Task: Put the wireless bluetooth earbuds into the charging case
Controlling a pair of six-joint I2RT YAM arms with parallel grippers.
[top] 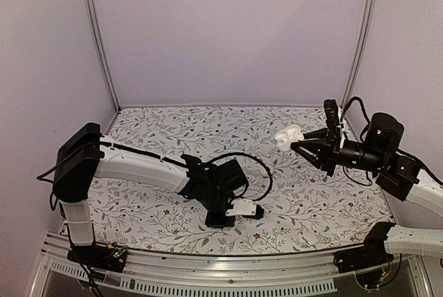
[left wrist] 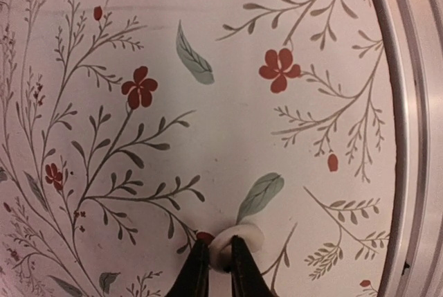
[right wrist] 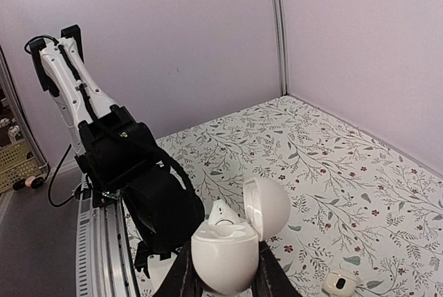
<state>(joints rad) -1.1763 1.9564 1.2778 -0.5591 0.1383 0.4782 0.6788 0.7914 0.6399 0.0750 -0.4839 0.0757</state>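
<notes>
Right hand (right wrist: 223, 271) hangs above the counter (top: 332, 193), clamped on the lower shell of the charging case (right wrist: 223, 248), whose lid is tipped open with one seated earbud (right wrist: 223, 215) showing in a socket. Left hand (left wrist: 217, 247) is down at the counter, narrowed onto the loose earbud (left wrist: 248, 236). That piece looks light, rigid and glossy, so likely slippery. A gentle pinch across its broadest part seems safest, without squeezing it free.

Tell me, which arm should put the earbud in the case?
Left. The left tool pinches an earbud on the table, while the right tool is busy holding the open charging case up in the air.
</notes>
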